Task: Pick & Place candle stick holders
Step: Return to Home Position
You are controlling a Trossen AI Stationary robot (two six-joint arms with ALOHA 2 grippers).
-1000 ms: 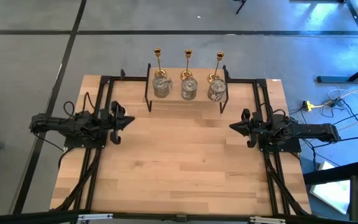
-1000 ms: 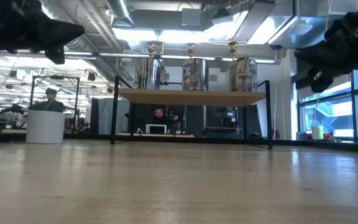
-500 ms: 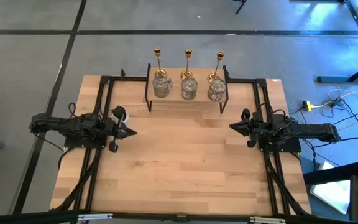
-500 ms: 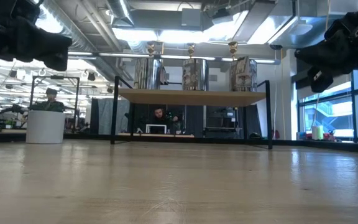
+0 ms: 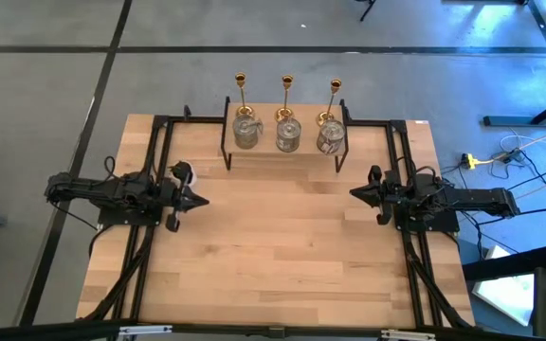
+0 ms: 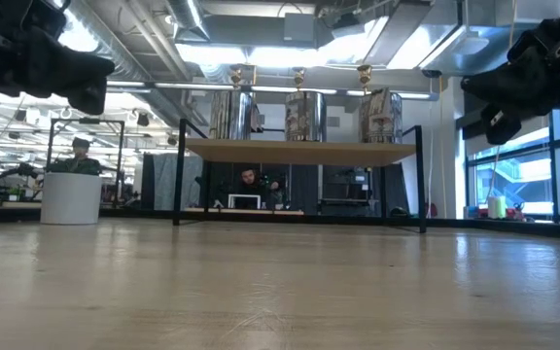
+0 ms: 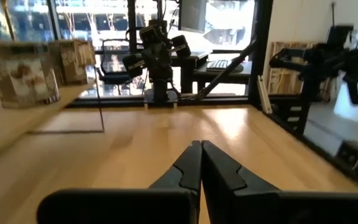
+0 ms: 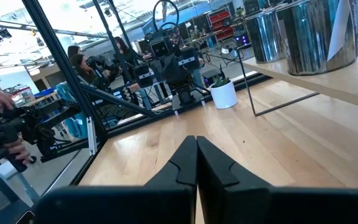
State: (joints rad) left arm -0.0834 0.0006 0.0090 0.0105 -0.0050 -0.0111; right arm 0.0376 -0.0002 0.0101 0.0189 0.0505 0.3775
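Three squat silvery-glass holders (image 5: 287, 135) stand in a row on a raised wooden shelf (image 5: 282, 154) at the table's far edge. Three slim gold holders (image 5: 287, 90) stand on their round bases just behind them. In the low view the glass ones (image 6: 304, 115) sit on the shelf top (image 6: 299, 151). My left gripper (image 5: 200, 199) is shut and empty at the table's left, above the table. My right gripper (image 5: 354, 192) is shut and empty at the table's right. Both point toward the table's middle, near of the shelf. The wrist views show the left gripper (image 7: 201, 168) and the right gripper (image 8: 196, 158) with their fingers together.
A small white pot with a green plant (image 5: 182, 171) stands on the table just beyond my left gripper; it also shows in the low view (image 6: 71, 196). The shelf's black legs (image 5: 227, 152) stand on the table. Bare wood (image 5: 273, 246) lies between the arms. People sit in the room beyond.
My left gripper has shifted a little toward the table's near and right edges and turned about its own axis, uncovering the white pot in the high view. It stayed shut. My right gripper has kept still.
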